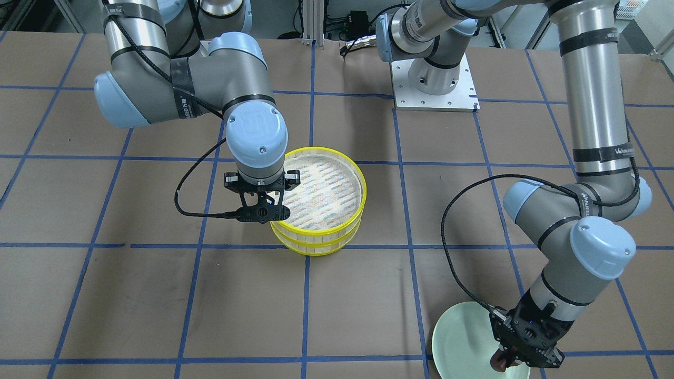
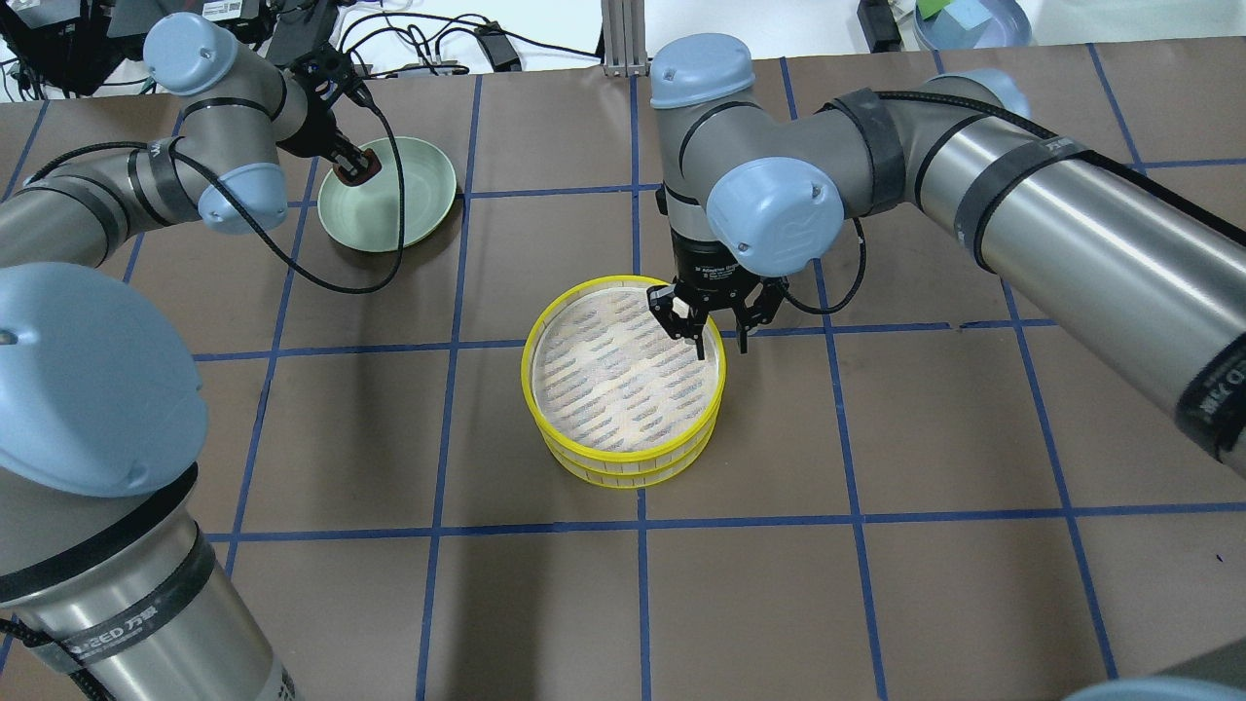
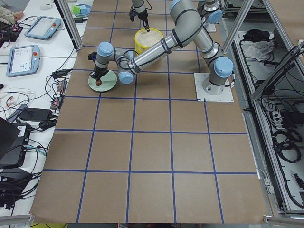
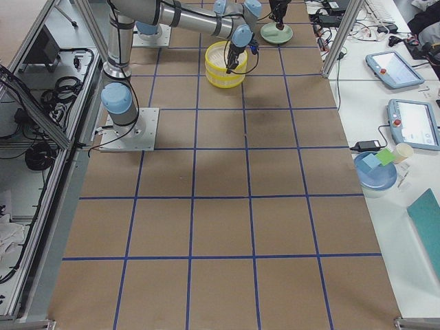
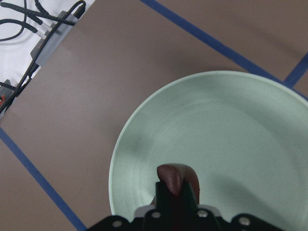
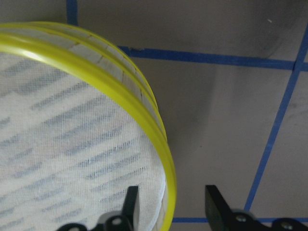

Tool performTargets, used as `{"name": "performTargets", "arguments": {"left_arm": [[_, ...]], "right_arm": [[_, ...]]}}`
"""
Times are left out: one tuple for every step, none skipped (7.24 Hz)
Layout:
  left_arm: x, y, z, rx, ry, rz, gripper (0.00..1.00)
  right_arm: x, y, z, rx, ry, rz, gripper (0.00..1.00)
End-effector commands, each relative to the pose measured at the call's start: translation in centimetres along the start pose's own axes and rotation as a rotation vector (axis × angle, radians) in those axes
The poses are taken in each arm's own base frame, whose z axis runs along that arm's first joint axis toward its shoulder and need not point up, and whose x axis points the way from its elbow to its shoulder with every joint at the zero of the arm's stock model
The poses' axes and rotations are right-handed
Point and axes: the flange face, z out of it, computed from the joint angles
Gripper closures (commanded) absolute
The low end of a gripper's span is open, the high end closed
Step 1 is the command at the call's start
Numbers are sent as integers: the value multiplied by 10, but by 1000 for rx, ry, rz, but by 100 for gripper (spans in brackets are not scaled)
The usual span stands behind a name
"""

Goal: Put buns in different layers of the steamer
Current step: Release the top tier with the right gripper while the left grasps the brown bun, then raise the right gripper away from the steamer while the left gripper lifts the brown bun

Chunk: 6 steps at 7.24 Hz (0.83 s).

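My left pincer (image 2: pixel 348 171) clamped on brown bun (image 5: pixel 174 177) at plate (image 2: pixel 419 200), 10 o'clock of steamer (image 2: pixel 533 375). My right pincer (image 2: pixel 717 326) half open, empty, astride rim (image 6: pixel 159 130) at 2 o'clock. Risk: bun slips; 1-edge lift tilts steamer.

A black band (image 1: pixel 605 154) on the left arm's upright tube reads "WANLEE", with its end cut off. Another band (image 2: pixel 117 638) low on that arm shows "EED 万". A pale blue joint cap (image 1: pixel 256 125) on the right arm bears a "UR" logo.

Brown blue-gridded table (image 2: pixel 876 584) with two-tier steamer (image 2: pixel 623 465) and pale green plate (image 2: pixel 419 209).
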Motion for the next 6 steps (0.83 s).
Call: {"name": "performTargets", "arguments": {"left_arm": [[15, -22, -39, 3, 9, -209, 100], [29, -36, -61, 5, 18, -379, 100], [46, -52, -78, 1, 15, -450, 100], [59, -61, -91, -23, 28, -560, 100], [76, -77, -108, -14, 37, -697, 100], [110, -94, -113, -39, 62, -693, 100]], "right_arm": [[17, 44, -87, 170, -41, 5, 0], [29, 76, -118, 200, -39, 12, 0], [44, 113, -156, 261, -50, 26, 0], [78, 141, -169, 185, -41, 76, 0], [114, 161, -196, 169, -70, 139, 0], [122, 155, -202, 188, -128, 117, 0]]}}
